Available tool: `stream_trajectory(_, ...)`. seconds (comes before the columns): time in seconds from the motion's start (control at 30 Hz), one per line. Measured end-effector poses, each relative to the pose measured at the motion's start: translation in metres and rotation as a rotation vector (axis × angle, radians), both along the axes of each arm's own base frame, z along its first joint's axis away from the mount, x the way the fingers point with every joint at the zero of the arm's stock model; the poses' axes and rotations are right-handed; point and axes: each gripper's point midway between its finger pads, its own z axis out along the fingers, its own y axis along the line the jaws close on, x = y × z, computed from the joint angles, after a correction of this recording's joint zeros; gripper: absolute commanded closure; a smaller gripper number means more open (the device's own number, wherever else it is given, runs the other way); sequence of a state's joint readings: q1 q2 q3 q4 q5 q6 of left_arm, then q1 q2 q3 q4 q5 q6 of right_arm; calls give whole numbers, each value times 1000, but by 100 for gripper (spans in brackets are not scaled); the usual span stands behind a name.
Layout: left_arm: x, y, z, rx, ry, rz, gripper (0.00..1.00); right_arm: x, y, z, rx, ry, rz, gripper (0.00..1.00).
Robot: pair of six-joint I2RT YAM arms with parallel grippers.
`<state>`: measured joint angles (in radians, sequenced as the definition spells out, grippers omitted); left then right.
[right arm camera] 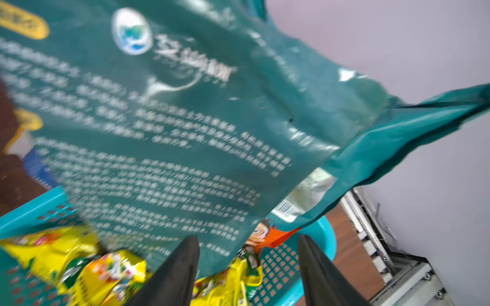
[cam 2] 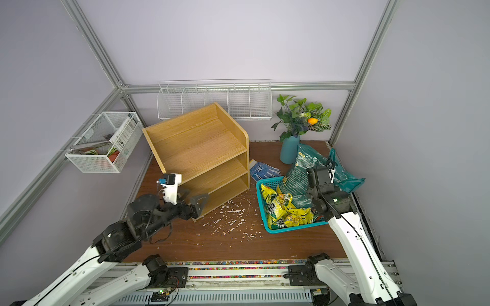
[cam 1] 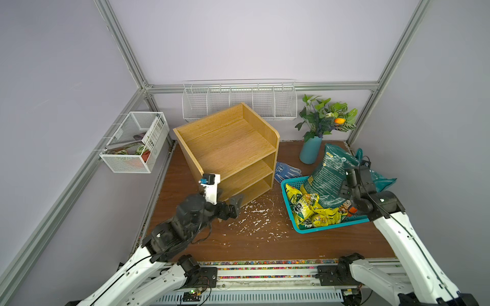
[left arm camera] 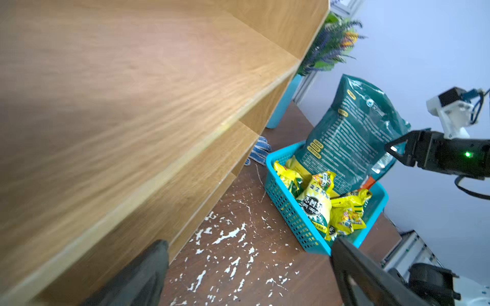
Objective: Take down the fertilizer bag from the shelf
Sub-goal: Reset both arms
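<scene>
Brown tabletop [cam 1: 331, 243] carries the shelf [cam 1: 228, 148], teal basket [left arm camera: 291, 214], blue glove [cam 1: 287, 172], vase [cam 1: 310, 151] and scattered white flecks [cam 1: 254, 217].

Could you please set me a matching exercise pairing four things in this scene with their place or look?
1 bag
2 glove
3 vase
4 shelf

a holds leafy stems
b light wood
c leaning in the basket
d flat on the table

Pairs: 1-c, 2-d, 3-a, 4-b

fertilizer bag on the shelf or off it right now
Off it: the fertilizer bag stands leaning in the teal basket, over the yellow packets, apart from the shelf.
</scene>
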<state>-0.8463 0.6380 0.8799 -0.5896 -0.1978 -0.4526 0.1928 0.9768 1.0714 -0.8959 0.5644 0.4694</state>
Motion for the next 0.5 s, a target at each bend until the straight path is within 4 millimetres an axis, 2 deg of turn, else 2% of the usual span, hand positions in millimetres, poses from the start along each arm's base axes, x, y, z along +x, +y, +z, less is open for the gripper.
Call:
stream_trajectory(0.1, -5, 26, -25, 26, 76, 103, 2, 5, -6, -20, 19, 1, -7, 36)
stream_trajectory(0.2, -10, 54, -62, 70, 153, 222, 0, 9, 2, -53, 37, 22, 47, 34)
stream_trajectory(0.27, -12, 71, -77, 93, 162, 292, 0, 12, 5, -70, 38, 31, 77, 33)
stream_trajectory(0.37, -6, 92, -82, 113, 109, 398, 0, 20, 8, -83, 31, 2, 108, 33)
stream_trajectory(0.5, 11, 107, -86, 183, -3, 506, 0, 33, 11, -91, 3, -82, 151, 32)
